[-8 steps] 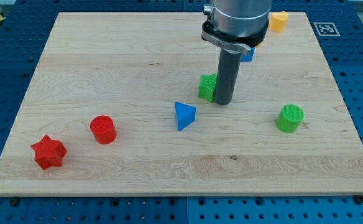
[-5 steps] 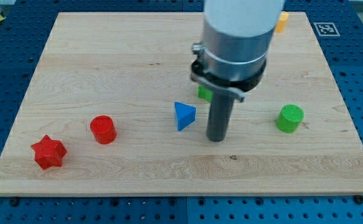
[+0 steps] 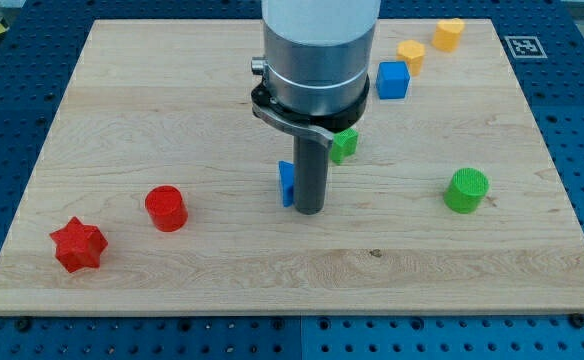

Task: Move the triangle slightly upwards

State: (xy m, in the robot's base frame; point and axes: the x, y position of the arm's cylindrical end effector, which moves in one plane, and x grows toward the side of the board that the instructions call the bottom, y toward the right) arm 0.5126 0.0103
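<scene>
A pale wooden board point(image 3: 172, 110) lies on a blue perforated table point(image 3: 2, 110), and the arm's grey cylindrical body comes down from the view's top over the middle of it. It ends in a straight dark rod with nothing to open or close, and my tip point(image 3: 309, 212) is planted on the wood just below the board's centre. The blue plastic triangle point(image 3: 286, 183) sits right against the rod at its nine o'clock side, mostly hidden behind it, so only a narrow blue sliver shows; whether rod and block actually touch cannot be told from here. At about one o'clock from the tip, a small green plastic block point(image 3: 344, 144) peeks out from behind the arm's collar, its shape not clear. Further out in the same direction stands a blue plastic cube point(image 3: 393, 79), then a small orange block point(image 3: 411, 52), and beyond it another orange block point(image 3: 449, 34) near the board's far right corner. At three o'clock from the tip, well apart, a green ribbed cylinder point(image 3: 467, 190) stands upright. Off at nine o'clock a red cylinder point(image 3: 166, 208) stands alone, and at about eight o'clock, nearer the board's left corner, lies a red star-shaped block point(image 3: 78, 245). A black-and-white printed marker point(image 3: 520, 45) sits at the board's top right corner.
</scene>
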